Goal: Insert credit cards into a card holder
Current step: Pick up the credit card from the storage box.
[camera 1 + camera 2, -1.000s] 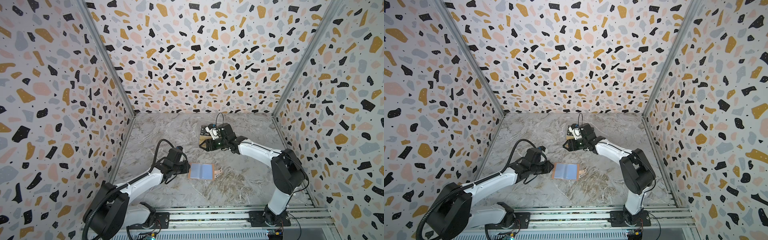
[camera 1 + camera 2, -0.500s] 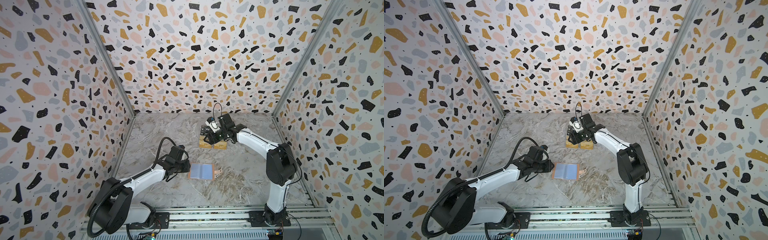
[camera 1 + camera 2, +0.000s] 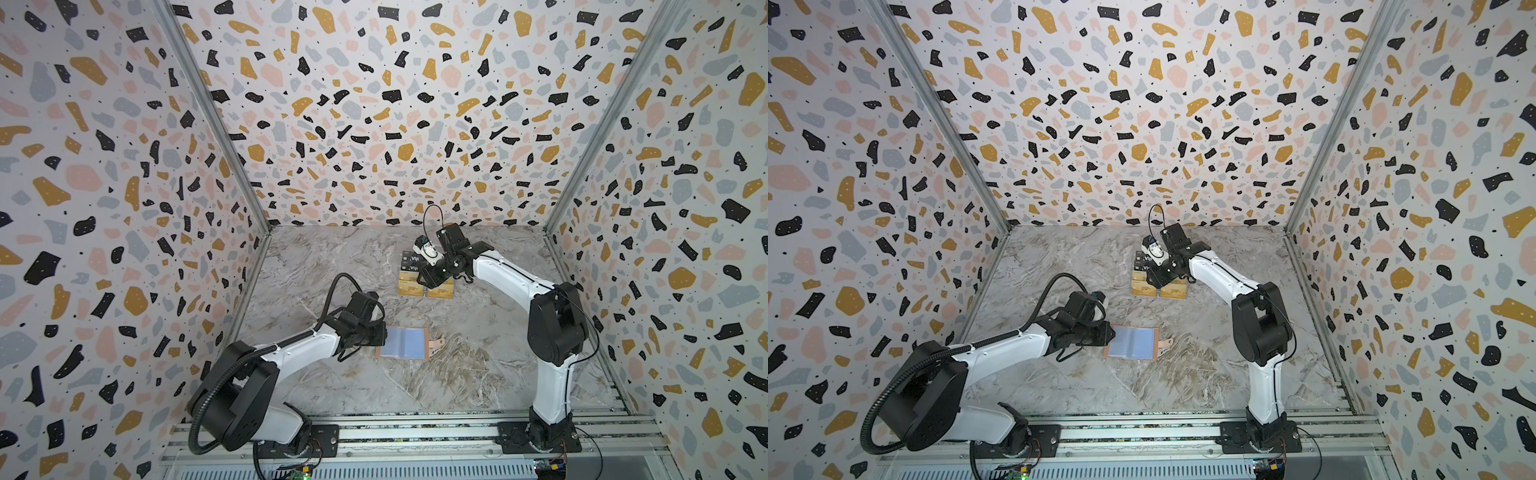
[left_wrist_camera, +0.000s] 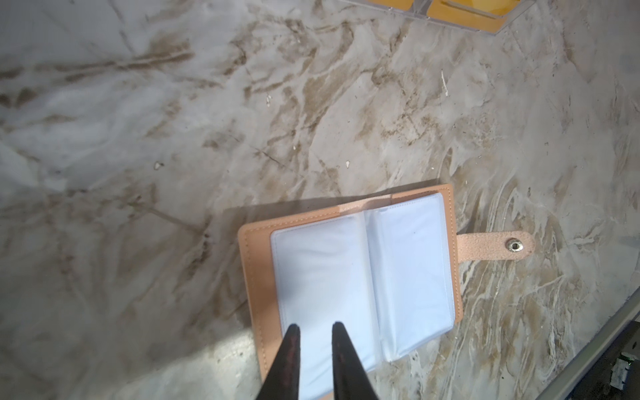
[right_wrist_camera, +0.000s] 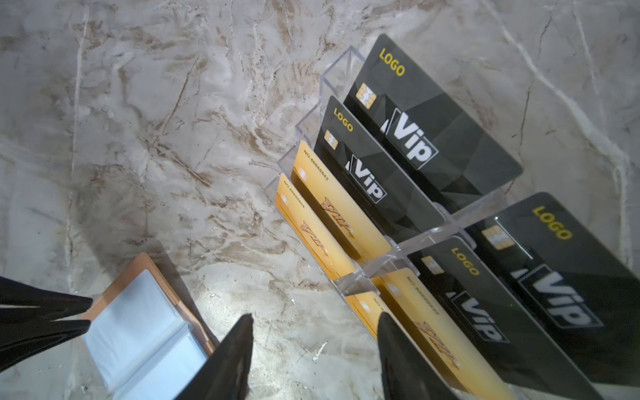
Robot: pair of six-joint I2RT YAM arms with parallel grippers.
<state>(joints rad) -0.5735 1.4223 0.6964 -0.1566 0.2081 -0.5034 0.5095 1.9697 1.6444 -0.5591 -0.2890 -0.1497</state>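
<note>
Both top views look steeply down on the desk; wrist views, close behind left claw and right claw, share the card holder.

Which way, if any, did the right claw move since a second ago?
Yes, toward the back wall: in a top view the right claw has uncovered the front gold rectangular plastic cards it hid before.

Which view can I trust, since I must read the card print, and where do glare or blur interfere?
Right wrist: sharpest, print on the black cards and credit cards legible, softer near the lens; left wrist: card holder sleeves washed out white; both top views: cards tiny, only the white lettering shows.
</note>
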